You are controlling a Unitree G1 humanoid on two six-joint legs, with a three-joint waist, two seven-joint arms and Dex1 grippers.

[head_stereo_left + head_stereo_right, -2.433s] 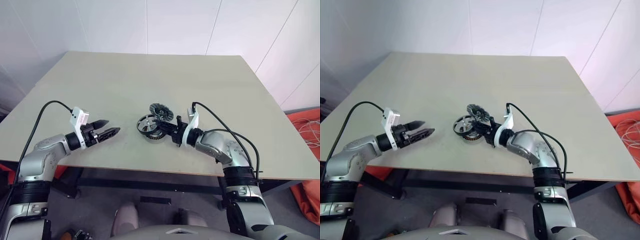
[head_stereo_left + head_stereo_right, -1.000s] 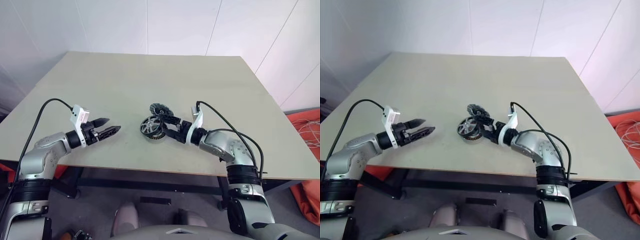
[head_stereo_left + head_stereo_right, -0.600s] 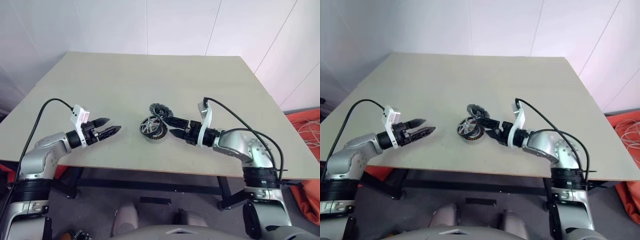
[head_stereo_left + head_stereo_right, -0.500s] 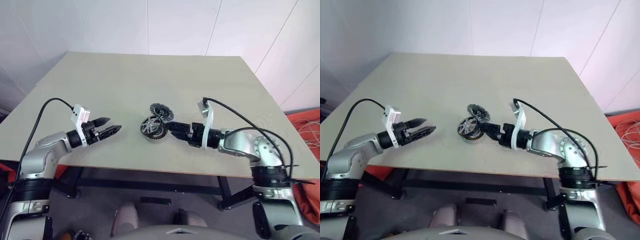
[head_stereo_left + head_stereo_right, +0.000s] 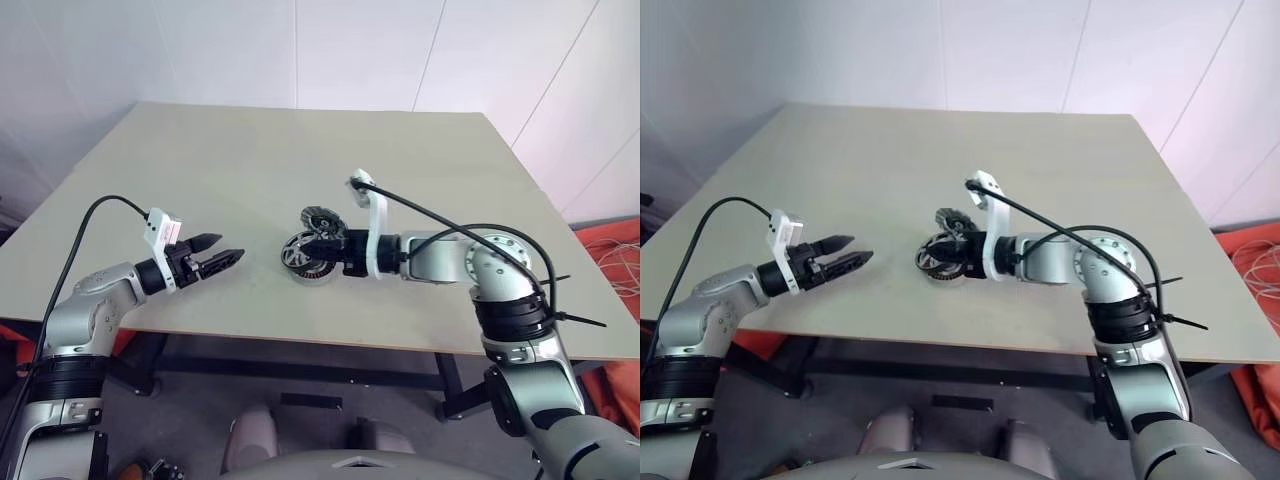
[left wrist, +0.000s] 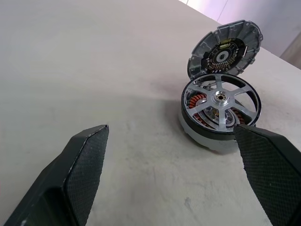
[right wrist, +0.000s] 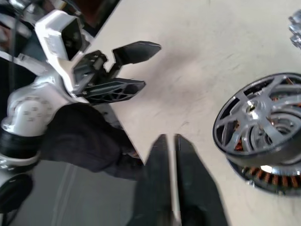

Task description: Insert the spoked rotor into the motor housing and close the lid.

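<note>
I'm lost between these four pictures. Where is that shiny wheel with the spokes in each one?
Left eye view: the spoked rotor is near the table's front edge, about mid-picture.
Right eye view: the same spot, slightly left of centre.
Left wrist view: right of centre, face up.
Right wrist view: at the right edge, sitting on the copper-wound motor housing.
Shared landmark: the dark lid right beside the rotor.

Your left gripper [image 5: 228,258] hangs with jaws spread wide, pointing toward centre. Your right gripper [image 5: 312,245] is pinched closed, forearm reaching leftward, holding nothing.
</note>
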